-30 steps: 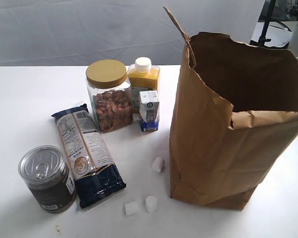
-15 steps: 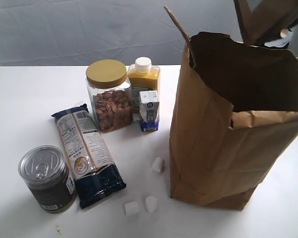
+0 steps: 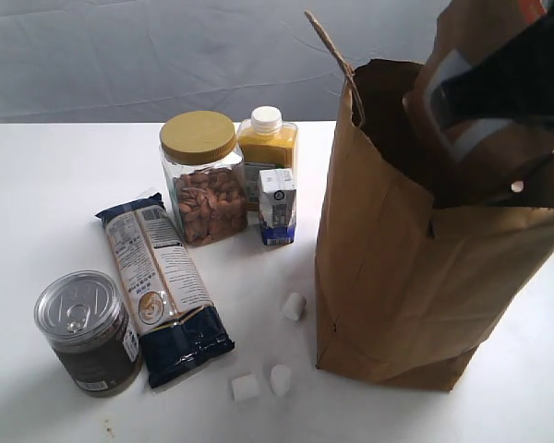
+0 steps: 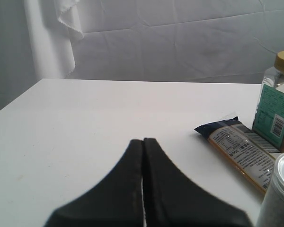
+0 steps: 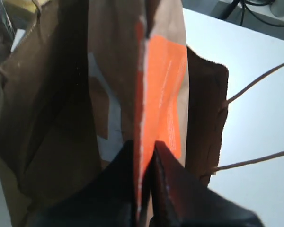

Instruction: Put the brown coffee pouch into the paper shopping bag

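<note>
The right tool pinches the small crinkled brown kraft-paper coffee pouch by one edge, at the mouth of the large upright brown paper shopping bag. Next it probably needs lowering, then release. The left tool sits closed and empty.

The brown coffee pouch hangs tilted, half inside the upright paper shopping bag.

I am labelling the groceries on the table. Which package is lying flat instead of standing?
The long dark-blue-and-white packet. It lies flat, while the can, the almond jar, the yellow bottle and the small carton all stand upright.
</note>
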Tool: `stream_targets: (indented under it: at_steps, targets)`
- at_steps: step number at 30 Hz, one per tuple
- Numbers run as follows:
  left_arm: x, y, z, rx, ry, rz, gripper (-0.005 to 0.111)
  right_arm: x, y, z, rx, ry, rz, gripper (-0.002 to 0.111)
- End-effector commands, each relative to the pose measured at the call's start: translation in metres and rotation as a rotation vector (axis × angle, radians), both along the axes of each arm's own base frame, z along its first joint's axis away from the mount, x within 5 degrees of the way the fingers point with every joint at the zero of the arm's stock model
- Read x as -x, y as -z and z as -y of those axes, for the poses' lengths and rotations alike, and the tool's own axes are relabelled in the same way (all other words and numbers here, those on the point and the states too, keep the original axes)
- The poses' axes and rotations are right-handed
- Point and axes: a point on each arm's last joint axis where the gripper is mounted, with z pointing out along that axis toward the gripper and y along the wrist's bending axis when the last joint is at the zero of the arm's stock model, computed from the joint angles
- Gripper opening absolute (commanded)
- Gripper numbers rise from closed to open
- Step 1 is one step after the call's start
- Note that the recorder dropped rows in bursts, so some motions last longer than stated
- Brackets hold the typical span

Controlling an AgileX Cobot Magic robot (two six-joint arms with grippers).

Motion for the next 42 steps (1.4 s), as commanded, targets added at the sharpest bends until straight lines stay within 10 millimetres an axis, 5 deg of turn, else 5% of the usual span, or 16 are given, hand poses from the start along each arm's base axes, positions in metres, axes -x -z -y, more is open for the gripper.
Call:
stream_targets:
  at_steps: [1,8,10,13,16,18,21,32,42]
  targets:
    - [0.0,0.001,0.0,-0.003,-0.004,0.004,0.0,-0.002,0.009,0.003,0.026,-0.007,0.026,0.0]
    - [0.0,0.001,0.0,-0.003,-0.004,0.004,0.0,-0.002,0.012,0.002,0.02,-0.003,0.023,0.002]
    - [0.0,0.001,0.0,-0.003,-0.004,0.004,0.0,-0.002,0.012,0.002,0.016,-0.006,0.023,0.012]
    - [0.0,0.001,0.0,-0.003,-0.004,0.004,0.0,-0.003,0.011,0.001,0.011,-0.018,0.03,0.042]
    - [0.0,0.001,0.0,-0.003,-0.004,0.004,0.0,-0.004,0.01,0.001,0.014,-0.019,0.053,0.055]
    - [0.0,0.001,0.0,-0.003,-0.004,0.004,0.0,-0.004,0.008,0.004,0.021,0.003,0.075,0.042]
    - [0.0,0.001,0.0,-0.003,-0.004,0.004,0.0,0.001,-0.009,0.016,-0.078,0.003,0.144,0.001]
    - [0.0,0.001,0.0,-0.003,-0.004,0.004,0.0,0.035,-0.042,0.075,-0.289,0.019,0.182,0.0]
    - [0.0,0.001,0.0,-0.003,-0.004,0.004,0.0,0.08,0.026,0.128,-0.54,-0.233,0.321,0.0]
